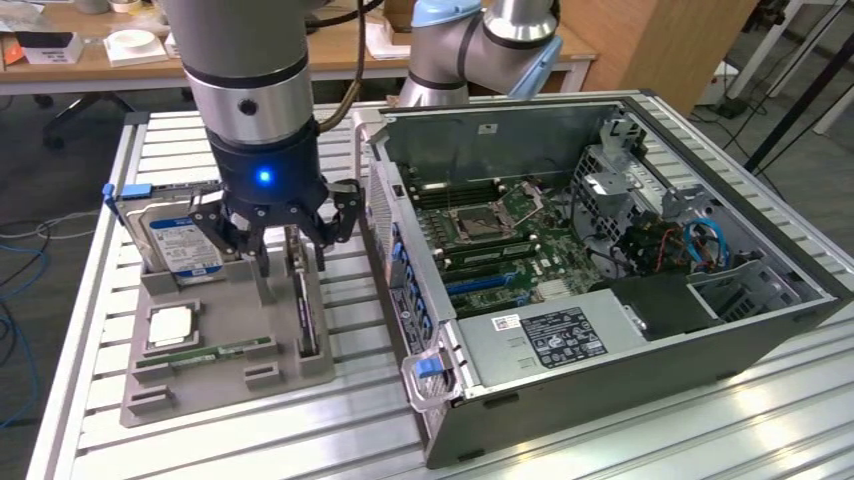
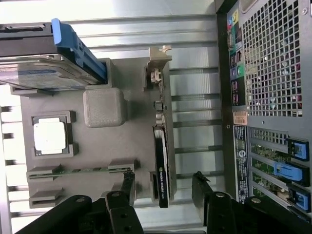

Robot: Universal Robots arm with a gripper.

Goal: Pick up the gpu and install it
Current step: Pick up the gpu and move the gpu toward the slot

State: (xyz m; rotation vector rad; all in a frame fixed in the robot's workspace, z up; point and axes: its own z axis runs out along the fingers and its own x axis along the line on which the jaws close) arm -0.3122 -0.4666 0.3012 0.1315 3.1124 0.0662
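The gpu [image 1: 307, 312] stood on edge in its slot in the grey holder [image 1: 227, 385], on the side of the holder nearest the case [image 1: 747, 335], which sat to the exterior view's right. It had not been lifted. The card sat fully in its slot, with its silver bracket [image 2: 158, 63] at the far end, level with the hard drive [image 1: 180, 245].

The gripper [image 1: 291, 262] hung directly over the card with its jaws spread wide. In the wrist view one fingertip [image 2: 127, 179] showed on each side of the card, with a gap on both sides, so nothing was gripped.

By my reading the task had barely begun. The gripper was lined up over the card, but the grasp, the lift, the carry to the case and the seating on the motherboard [image 1: 501, 240] were all left to do. The processor [image 1: 171, 325] and memory stick [image 1: 214, 352] lay in their own places further to the exterior view's left.
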